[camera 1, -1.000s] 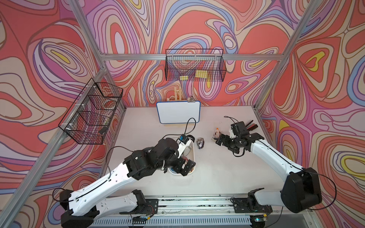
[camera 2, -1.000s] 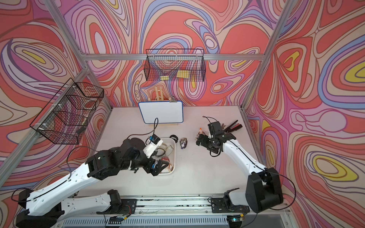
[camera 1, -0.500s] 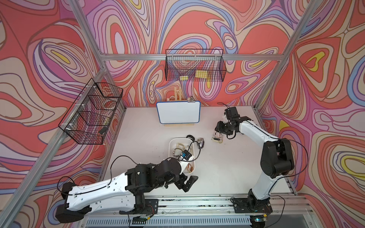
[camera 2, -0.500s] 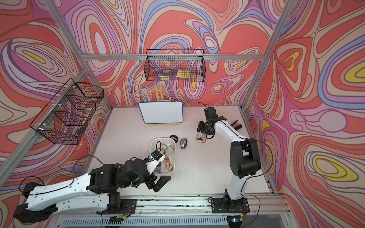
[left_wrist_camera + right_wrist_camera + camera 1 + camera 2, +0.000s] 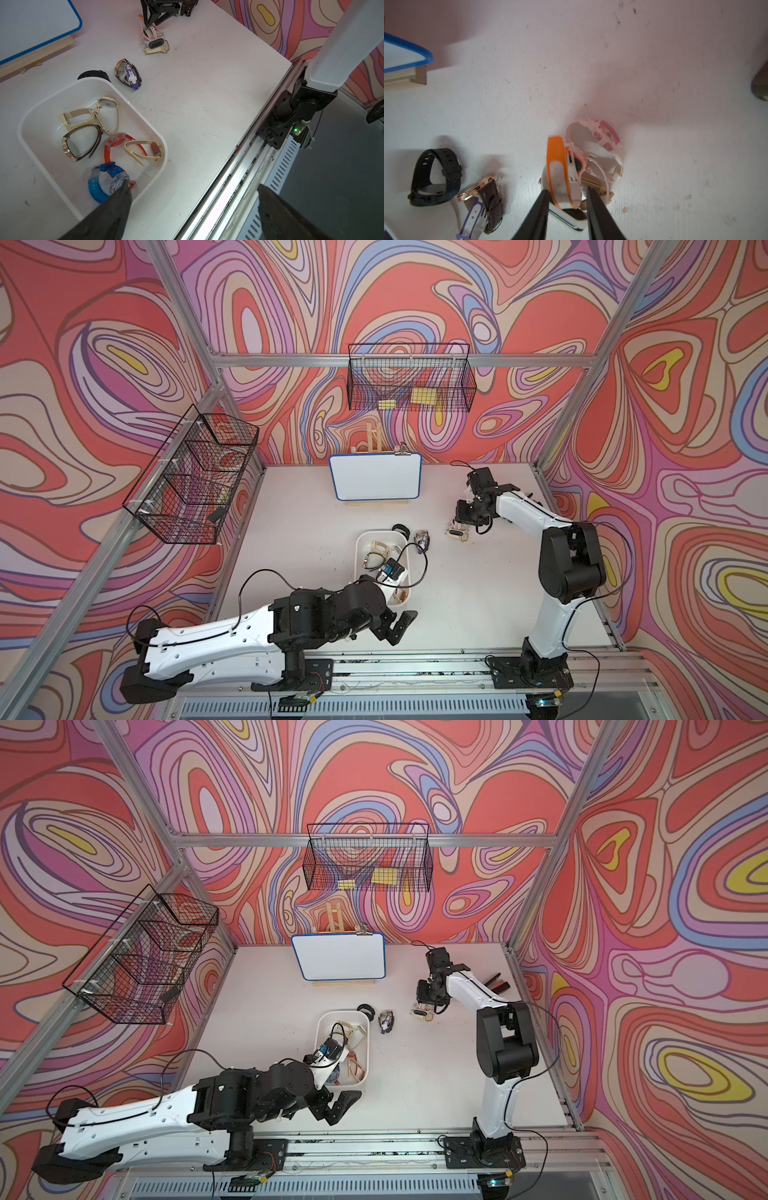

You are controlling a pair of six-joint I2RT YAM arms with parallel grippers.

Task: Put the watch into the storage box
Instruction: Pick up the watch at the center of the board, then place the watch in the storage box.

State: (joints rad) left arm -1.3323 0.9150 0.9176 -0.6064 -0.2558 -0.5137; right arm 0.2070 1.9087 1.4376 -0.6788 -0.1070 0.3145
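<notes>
Under the right end effector (image 5: 456,526) in a top view, the orange-and-white watch (image 5: 457,534) lies on the tabletop (image 5: 478,593), outside the storage box (image 5: 360,549). From the left wrist, the left end effector (image 5: 193,185) gapes wide near that box. From the right wrist, fingers (image 5: 598,207) flank the watch's strap; whether they pinch it cannot be told.

In both top views, the left arm (image 5: 216,639) hides the near left corner of the box (image 5: 380,532). The watch pile (image 5: 423,1013) is too small to separate. Right wrist view: whiteboard (image 5: 400,54) cut off.

Overhead stereo pair; wrist cameras close above table (image 5: 207,93).
</notes>
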